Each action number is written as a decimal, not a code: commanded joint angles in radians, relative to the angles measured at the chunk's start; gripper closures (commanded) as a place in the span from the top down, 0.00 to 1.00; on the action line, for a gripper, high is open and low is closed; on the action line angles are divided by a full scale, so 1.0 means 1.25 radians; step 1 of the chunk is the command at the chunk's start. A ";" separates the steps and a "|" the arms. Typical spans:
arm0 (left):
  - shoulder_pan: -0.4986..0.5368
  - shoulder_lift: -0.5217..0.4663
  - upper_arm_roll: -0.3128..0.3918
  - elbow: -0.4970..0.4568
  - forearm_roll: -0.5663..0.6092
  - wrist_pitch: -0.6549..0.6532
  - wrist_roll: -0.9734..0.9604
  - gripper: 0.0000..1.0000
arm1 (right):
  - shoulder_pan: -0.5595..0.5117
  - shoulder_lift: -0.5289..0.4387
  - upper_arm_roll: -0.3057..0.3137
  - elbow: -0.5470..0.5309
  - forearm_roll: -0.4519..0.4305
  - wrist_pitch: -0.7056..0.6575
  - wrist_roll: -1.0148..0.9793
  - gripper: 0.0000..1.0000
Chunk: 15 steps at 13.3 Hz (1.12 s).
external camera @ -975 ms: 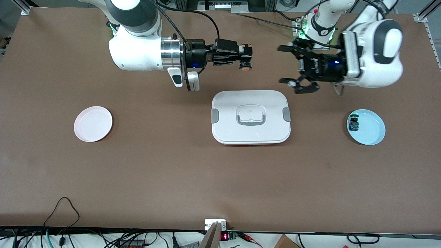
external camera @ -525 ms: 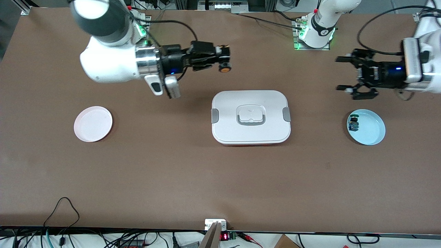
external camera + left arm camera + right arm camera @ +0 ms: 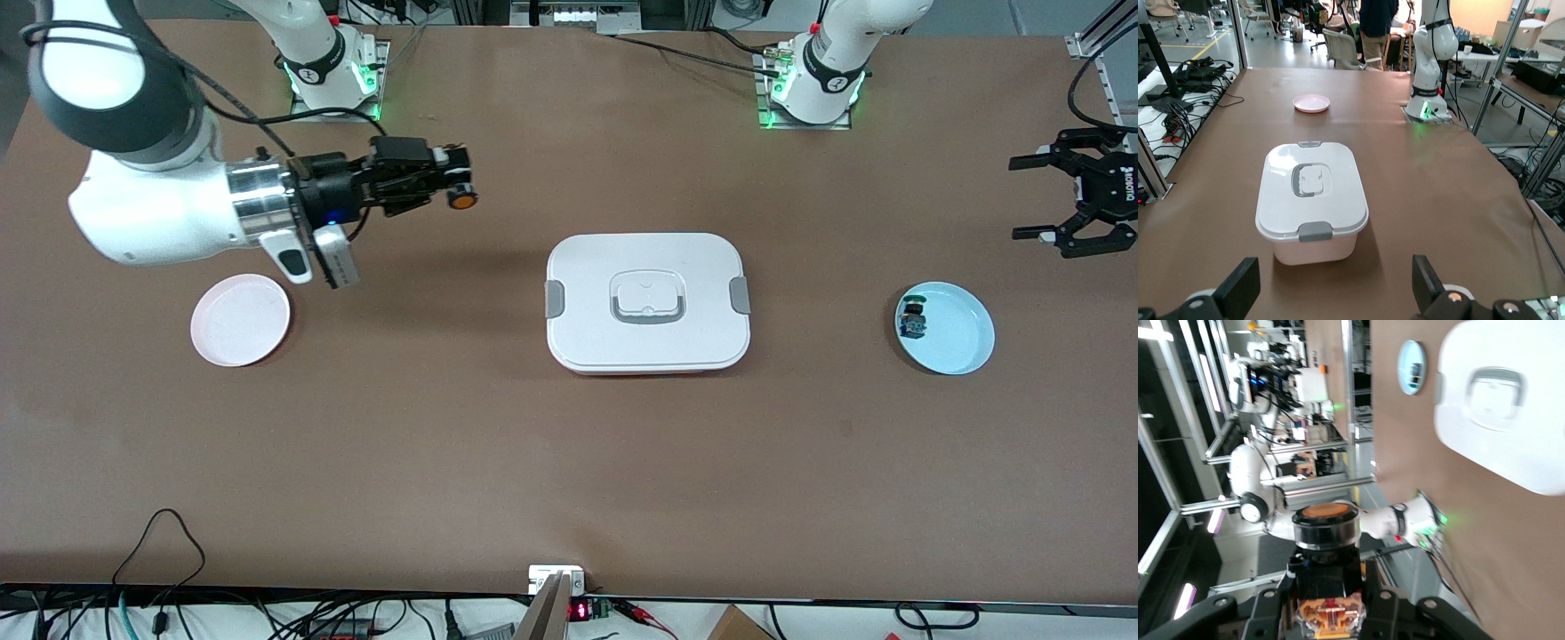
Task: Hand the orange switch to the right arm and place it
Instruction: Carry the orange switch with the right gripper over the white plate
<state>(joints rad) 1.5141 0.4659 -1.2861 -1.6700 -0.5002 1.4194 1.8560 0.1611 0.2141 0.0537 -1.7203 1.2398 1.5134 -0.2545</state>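
Blue plate [image 3: 956, 347] holding small switch [image 3: 912, 319], pink plate [image 3: 240, 320], lidded box [image 3: 647, 302] (contents hidden), right gripper [image 3: 449, 185] jaws pinching orange switch [image 3: 460, 199], left gripper [image 3: 1058, 191] jaws wide.

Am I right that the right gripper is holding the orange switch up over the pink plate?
Not quite. The right gripper does hold the orange switch, but over bare table, between the pink plate and the white lidded box, not over the plate. The front view shows it.

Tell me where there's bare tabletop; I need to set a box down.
Bare: the brown table nearer the camera than the round pink plate, lidded white container and light blue plate; also between them. No crowding shows.
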 commanded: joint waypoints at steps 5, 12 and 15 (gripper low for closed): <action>-0.455 0.084 0.301 0.338 0.200 -0.048 -0.021 1.00 | -0.103 -0.017 0.012 -0.009 -0.428 -0.089 -0.216 0.02; -0.801 -0.185 0.652 0.326 0.243 0.072 -0.070 1.00 | -0.121 -0.013 0.012 -0.035 -0.919 0.060 -0.556 0.02; -0.919 -0.252 0.727 0.284 0.307 0.099 -0.180 1.00 | -0.139 -0.019 0.012 -0.102 -1.004 0.188 -0.650 0.02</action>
<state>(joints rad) 0.4450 0.2137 -0.4544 -1.2492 -0.1536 1.5077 1.7159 0.0168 0.2153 0.0536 -1.7773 0.0367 1.6655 -0.9931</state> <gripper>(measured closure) 0.000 0.595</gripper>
